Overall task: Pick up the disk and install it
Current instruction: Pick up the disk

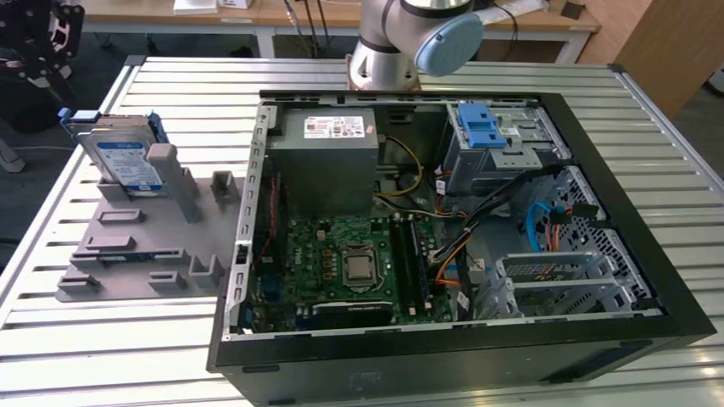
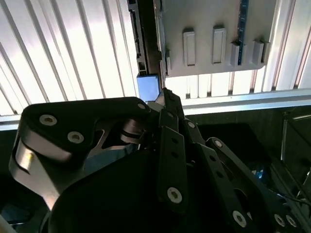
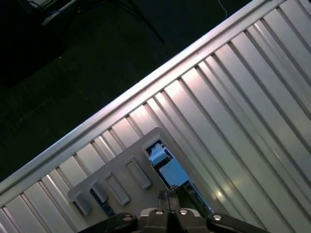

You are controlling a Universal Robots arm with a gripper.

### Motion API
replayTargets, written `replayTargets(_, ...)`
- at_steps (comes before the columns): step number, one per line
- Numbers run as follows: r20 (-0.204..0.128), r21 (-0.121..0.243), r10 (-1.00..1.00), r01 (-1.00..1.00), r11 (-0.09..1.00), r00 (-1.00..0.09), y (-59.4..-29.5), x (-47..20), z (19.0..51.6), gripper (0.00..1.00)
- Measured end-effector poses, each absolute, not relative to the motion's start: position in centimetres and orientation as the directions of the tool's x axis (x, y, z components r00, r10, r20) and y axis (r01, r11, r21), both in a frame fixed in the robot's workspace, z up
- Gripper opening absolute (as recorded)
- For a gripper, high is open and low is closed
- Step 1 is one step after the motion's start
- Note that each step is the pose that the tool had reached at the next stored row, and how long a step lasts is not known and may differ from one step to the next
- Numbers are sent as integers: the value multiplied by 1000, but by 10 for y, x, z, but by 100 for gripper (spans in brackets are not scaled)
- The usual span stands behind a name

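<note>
The hand (image 3: 168, 195) hangs well above the grey fixture plate (image 3: 119, 170). Its 2 fingers are drawn together at the tips with nothing held between them. In the second wrist view the hand (image 2: 164, 98) shows the same way, with the black linkages narrowing to 1 point.

The disk (image 1: 122, 157) stands on edge in a slot of the fixture plate (image 1: 136, 267), leaning back a little. In the exterior view it is at 9 o'clock from the open computer case (image 1: 453, 356). Its white-and-blue label faces the camera and the blue carrier frames it. In the first wrist view the disk (image 3: 164, 165) lies just past the fingertips, below them and not touched. In the second wrist view the disk (image 2: 148, 87) appears as a pale blue patch beside the plate's edge.

The case lies on its side on the slatted metal tabletop (image 1: 169, 76). Within it, in the exterior view:
- A grey power supply box (image 1: 328, 161) sits at 11 o'clock.
- A grey drive cage (image 1: 498, 157) with a blue latch (image 1: 484, 131) sits at 1 o'clock.
- The green motherboard (image 1: 339, 263) sits at 7 o'clock.
- A second metal cage (image 1: 554, 280) sits at 4 o'clock.

The arm's base (image 1: 382, 59) stands at 12 o'clock, just beyond the case.
</note>
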State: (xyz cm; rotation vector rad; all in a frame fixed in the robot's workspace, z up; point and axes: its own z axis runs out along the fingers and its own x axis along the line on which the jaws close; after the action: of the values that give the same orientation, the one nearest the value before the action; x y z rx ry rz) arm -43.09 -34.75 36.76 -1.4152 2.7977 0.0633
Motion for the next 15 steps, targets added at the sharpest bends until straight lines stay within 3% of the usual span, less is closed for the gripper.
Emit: replayTargets(15,-23,33,-933,-933,358,-359,-348,-431,366,11)
